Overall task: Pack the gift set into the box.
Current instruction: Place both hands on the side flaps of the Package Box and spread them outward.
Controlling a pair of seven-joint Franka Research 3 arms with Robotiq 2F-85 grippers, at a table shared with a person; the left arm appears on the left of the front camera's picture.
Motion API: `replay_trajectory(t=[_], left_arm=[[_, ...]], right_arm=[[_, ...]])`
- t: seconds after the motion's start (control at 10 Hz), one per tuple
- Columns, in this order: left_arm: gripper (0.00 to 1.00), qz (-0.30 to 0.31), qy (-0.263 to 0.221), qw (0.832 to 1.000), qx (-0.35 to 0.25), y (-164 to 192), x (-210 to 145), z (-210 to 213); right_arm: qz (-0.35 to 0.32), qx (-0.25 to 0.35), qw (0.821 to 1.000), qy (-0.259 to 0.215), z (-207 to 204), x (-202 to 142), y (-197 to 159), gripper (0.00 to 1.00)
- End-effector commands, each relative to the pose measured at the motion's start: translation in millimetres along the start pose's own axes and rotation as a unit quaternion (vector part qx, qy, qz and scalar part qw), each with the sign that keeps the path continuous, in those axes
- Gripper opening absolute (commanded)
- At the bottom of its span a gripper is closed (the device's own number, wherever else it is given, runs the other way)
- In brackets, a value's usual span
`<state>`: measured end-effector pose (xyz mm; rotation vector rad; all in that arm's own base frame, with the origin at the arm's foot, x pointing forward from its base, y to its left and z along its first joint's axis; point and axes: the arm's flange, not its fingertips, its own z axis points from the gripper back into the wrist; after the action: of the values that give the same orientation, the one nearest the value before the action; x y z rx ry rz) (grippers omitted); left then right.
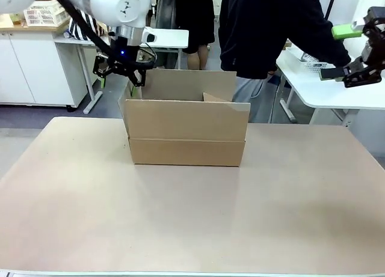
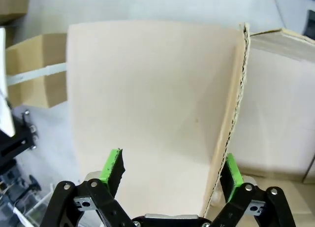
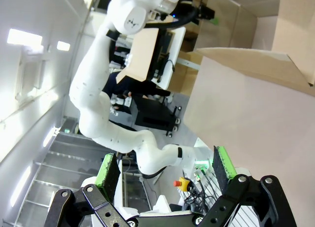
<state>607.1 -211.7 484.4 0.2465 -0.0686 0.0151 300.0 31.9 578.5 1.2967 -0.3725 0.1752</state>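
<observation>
1. Broadly, the beige tabletop [image 1: 192, 217] spreads out well below both end effectors.
2. A person [image 1: 264, 30] in a dark top stands at the far side. From the front, they are between the two end effectors and behind the box.
3. The box [image 1: 186, 133] sits at the far edge of the tabletop, open at the top with its flaps raised. Its left rear corner lies just under the left end effector. The right end effector is well apart from it, higher and off to the box's right. In the right wrist view the box [image 3: 290, 35] shows far ahead of that end effector's fingers.
4. The white left arm [image 1: 114, 3] comes down from the upper left to the left end effector.
5. The left end effector [image 1: 120, 74] hovers over the box's left flap [image 2: 147, 99] with its jaws spread wide, gripping nothing. In the left wrist view the flap's face spans the gap between the green pads [image 2: 112, 165]. The flap's corrugated edge runs just beside the other pad, and I cannot tell whether they touch.
6. The right end effector [image 1: 340, 51] hangs high at the right side. Its jaws are also spread, with nothing between them.
</observation>
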Motion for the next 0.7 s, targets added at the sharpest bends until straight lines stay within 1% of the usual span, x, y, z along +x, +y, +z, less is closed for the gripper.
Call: replay_trajectory(t=[0.0,0.2,0.3,0.5,0.6], left_arm=[[1.0,-0.036,0.021,0.994,-0.099,32.4,-22.6,-15.1],[1.0,-0.032,0.038,0.986,-0.162,55.1,-25.6,-35.7],[1.0,-0.039,0.046,0.978,-0.199,64.7,-27.4,-46.3],[1.0,-0.046,0.049,0.959,-0.276,84.7,-30.6,-66.3],[1.0,-0.069,0.047,0.943,-0.323,91.4,-32.2,-74.4]], right_arm=[[0.014,0.013,1.0,-0.005,-2.3,2.6,0.5,1.0],[0.014,0.013,1.0,-0.005,-2.3,2.6,0.5,1.0],[0.014,0.013,1.0,-0.005,-2.3,2.6,0.5,1.0],[0.014,0.013,1.0,-0.005,-2.3,2.6,0.5,1.0],[0.014,0.013,1.0,-0.005,-2.3,2.6,0.5,1.0]])
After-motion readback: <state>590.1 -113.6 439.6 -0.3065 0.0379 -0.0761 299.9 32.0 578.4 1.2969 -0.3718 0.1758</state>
